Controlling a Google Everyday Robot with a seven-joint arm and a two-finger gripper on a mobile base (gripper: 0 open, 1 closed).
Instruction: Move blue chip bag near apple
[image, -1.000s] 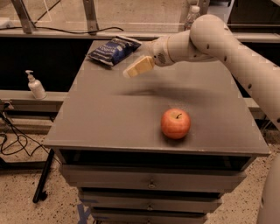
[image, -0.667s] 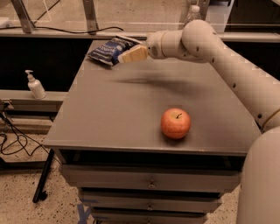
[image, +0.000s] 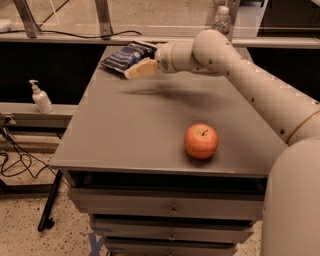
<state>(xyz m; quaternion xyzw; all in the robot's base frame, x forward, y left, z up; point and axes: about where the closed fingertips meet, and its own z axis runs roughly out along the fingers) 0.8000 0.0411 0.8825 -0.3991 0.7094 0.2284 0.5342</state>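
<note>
The blue chip bag (image: 122, 56) lies at the far left corner of the grey table (image: 125, 130), dark navy with white lettering. The apple (image: 201, 141), red-orange with a short stem, sits near the table's front right. My gripper (image: 137, 70) reaches in from the right, just above the table, with its pale fingers (image: 142, 68) at the near right edge of the bag. The bag's right end is hidden behind the gripper.
A hand-pump bottle (image: 41, 98) stands on a low ledge left of the table. A water bottle (image: 222, 20) stands on the back shelf. Cables (image: 15, 160) lie on the floor at left. Drawers (image: 170, 207) sit below the tabletop.
My gripper has moved from above the table's middle back and to the left, up to the chip bag. The bag and the apple have not moved.
</note>
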